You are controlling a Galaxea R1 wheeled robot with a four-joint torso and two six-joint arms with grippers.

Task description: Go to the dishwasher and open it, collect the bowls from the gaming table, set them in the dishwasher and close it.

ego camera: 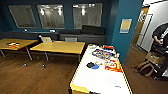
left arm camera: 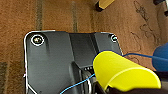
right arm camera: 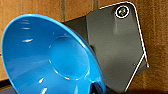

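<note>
Filling the right wrist view, a glossy blue plastic bowl [right arm camera: 50,60] sits at the right end effector, its open face turned toward the camera; the bowl looks carried there, though whether the fingers pinch its rim I cannot tell. At the left end effector a bright yellow plastic bowl [left arm camera: 122,72] shows rim-side on, likewise seemingly carried, with its grip hidden; a blue rounded edge [left arm camera: 161,58] beside it may be the other bowl. Brown wooden floor [left arm camera: 62,17] lies under both wrists.

Outward, in the head view, the gaming table [ego camera: 100,82], a long white tabletop with yellow edge, stands just ahead and slightly right, its long axis running near to far. Colourful game boards [ego camera: 105,53] lie on its far half, and a small dark-and-blue item [ego camera: 93,65] lies mid-table, too blurred to name. Two yellow-topped wooden tables [ego camera: 58,47] stand to the far left. A person [ego camera: 160,37] stands far right.

Counted: two bowls at the wrists, one per arm. By my judgement both arms are loaded for the dishwasher.
</note>
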